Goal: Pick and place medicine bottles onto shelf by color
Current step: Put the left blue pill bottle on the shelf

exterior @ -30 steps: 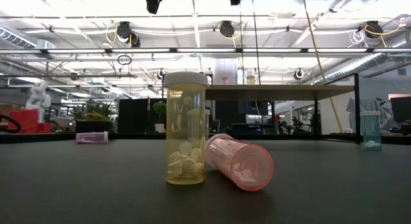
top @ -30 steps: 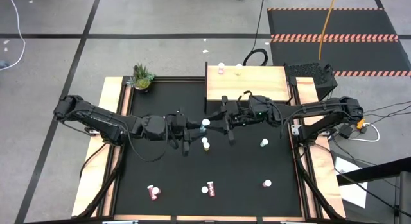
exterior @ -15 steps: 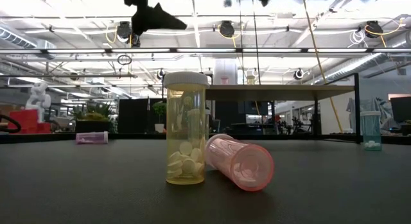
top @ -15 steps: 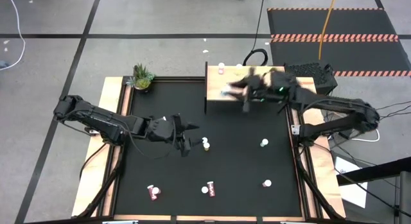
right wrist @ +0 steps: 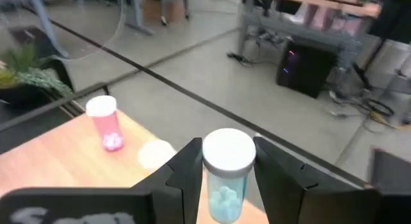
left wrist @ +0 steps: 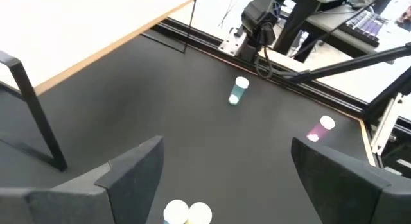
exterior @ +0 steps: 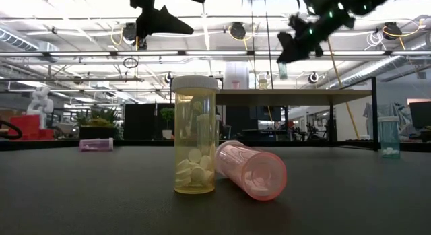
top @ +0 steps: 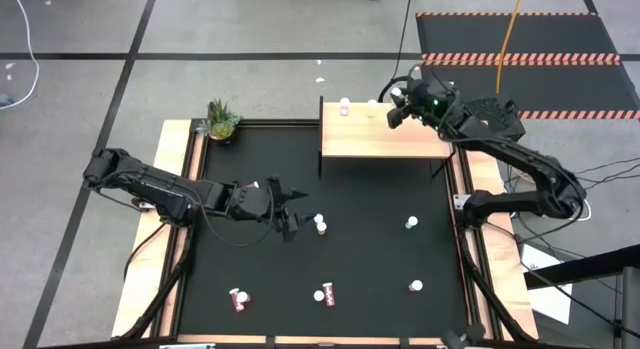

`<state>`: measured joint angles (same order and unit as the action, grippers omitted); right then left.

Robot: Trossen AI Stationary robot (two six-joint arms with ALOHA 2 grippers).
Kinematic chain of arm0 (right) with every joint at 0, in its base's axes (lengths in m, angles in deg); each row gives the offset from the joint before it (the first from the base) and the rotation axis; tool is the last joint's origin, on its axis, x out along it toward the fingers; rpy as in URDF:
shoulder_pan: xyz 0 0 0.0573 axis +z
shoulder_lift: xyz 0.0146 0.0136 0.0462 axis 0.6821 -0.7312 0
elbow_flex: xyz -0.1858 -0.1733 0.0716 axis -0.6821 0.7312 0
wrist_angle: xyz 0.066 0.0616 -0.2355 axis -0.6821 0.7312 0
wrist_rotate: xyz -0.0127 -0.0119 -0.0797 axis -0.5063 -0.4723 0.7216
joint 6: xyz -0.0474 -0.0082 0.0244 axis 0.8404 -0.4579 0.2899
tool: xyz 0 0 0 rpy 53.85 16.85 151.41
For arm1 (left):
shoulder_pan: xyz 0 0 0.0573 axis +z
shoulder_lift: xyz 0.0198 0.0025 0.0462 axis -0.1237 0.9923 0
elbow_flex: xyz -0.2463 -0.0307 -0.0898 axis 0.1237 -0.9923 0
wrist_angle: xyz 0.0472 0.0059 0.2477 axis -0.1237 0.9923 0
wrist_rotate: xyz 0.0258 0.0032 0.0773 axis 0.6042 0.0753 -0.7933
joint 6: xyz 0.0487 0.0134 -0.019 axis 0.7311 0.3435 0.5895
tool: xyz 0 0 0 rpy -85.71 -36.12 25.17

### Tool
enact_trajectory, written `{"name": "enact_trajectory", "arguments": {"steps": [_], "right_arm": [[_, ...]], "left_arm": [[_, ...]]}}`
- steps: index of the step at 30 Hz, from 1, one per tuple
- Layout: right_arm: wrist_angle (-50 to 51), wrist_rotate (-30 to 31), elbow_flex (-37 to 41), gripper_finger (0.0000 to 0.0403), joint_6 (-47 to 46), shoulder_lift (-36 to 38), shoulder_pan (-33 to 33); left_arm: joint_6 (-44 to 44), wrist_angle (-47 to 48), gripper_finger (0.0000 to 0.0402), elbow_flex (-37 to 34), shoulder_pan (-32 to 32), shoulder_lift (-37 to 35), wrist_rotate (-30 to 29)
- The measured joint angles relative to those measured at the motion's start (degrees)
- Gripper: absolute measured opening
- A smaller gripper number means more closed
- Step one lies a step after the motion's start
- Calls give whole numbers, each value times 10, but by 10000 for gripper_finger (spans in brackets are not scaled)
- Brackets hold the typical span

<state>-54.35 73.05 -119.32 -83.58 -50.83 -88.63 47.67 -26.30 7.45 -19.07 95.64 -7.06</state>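
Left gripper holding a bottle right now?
No. The left gripper stands open and empty above the table, two bottles below it.

I'm seeing even overhead light in the high view; the black desk is soaking it up with almost no glare, and shadows are staying short and soft. The pale shelf is reading bright, near washed out. In the low view, ceiling lamps are blooming white and the arms overhead are showing as dark silhouettes; the right gripper is smearing with motion blur. The yellow bottle and pink bottle are glowing translucent and sharp. In the right wrist view I'm getting a soft, blurred background, hazy floor, and a blown-out white cap.
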Motion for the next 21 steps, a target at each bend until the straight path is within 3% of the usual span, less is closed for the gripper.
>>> {"name": "enact_trajectory", "arguments": {"steps": [5, 13, 21], "right_arm": [[-105, -46, 94, 118, -14, 3, -24], [-170, -200, 135, 118, 23, 4, -82], [-177, -232, 147, 118, 13, 4, -132]], "left_arm": [[0, 0, 340, 0, -2, 0, -1], [16, 0, 340, 0, -2, 0, -4], [25, 0, 340, 0, -2, 0, -11]]}}
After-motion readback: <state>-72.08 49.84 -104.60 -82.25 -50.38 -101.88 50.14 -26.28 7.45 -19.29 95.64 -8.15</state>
